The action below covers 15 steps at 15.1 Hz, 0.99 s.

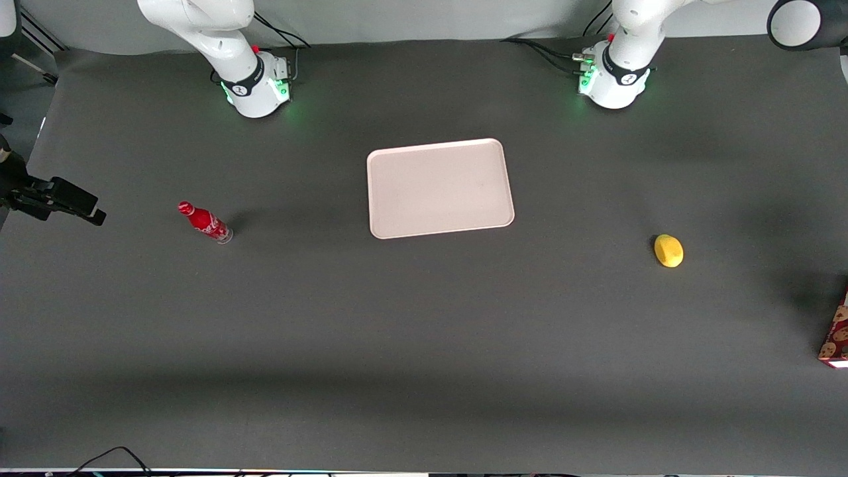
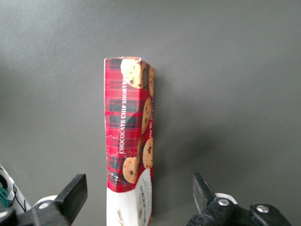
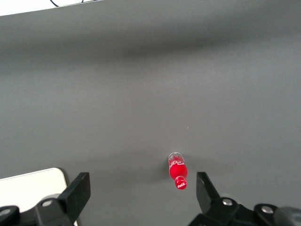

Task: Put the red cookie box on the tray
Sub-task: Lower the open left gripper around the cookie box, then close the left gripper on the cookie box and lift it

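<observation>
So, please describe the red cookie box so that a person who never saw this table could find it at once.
Start from the tray at the table's middle and go toward the working arm's end, past the yellow lemon, nearer the front camera. The red cookie box lies there under the open gripper. Unlike the round red bottle, it is a narrow plaid carton printed with cookies.

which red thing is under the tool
The cookie box, plaid with printed cookies, lies between the open tool's fingers, at the working arm's table end. The red bottle stands toward the parked arm's end.

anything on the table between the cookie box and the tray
Only the lemon, front view shows; it's nearer the red cookie box than the tray. Open pincer hovers over the box.
</observation>
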Each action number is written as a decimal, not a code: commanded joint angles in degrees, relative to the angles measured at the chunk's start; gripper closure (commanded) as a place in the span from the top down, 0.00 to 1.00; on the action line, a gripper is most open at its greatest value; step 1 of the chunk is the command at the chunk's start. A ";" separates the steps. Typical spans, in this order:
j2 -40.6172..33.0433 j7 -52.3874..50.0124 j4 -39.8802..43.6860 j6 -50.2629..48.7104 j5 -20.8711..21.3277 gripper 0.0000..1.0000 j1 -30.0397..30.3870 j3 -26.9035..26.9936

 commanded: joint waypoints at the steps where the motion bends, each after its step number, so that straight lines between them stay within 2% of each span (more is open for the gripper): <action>1: 4.87 2.62 5.90 0.67 -1.06 1.00 0.79 -0.77; 15: 12.61 2.98 8.11 5.41 -1.06 0.98 2.99 -2.00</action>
